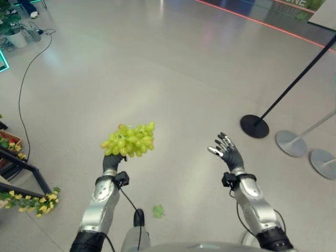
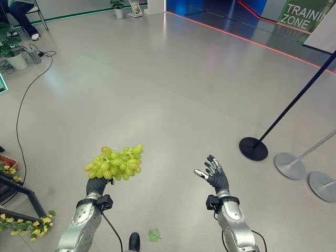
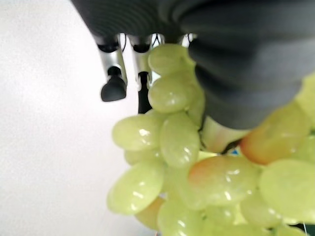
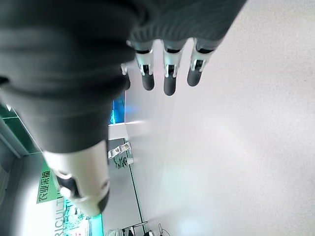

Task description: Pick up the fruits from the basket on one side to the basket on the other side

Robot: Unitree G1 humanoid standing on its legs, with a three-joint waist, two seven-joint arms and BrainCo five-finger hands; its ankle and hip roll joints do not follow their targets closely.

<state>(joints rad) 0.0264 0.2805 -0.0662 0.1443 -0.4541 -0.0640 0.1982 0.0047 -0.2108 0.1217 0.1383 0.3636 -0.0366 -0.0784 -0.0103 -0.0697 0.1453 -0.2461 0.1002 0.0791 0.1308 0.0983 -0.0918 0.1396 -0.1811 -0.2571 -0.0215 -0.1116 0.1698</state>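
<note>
- Over the bare grey floor, you had the bunch of pale green grapes (image 1: 129, 139) raised in the left hand (image 1: 111, 162), whose fingers were curled round its underside; the left wrist view showed grapes pressed against the palm.
- Your right hand (image 1: 227, 150) hung well apart to the right, fingers spread and holding nothing.
- Judging by this, you were in the carry step, fruit lifted and between baskets.
- Neither basket could be made out; a flower-trimmed dark stand (image 1: 21, 178) sat at the near left.
- Next, you needed to find the receiving basket, bring the bunch over it, then release.
</note>
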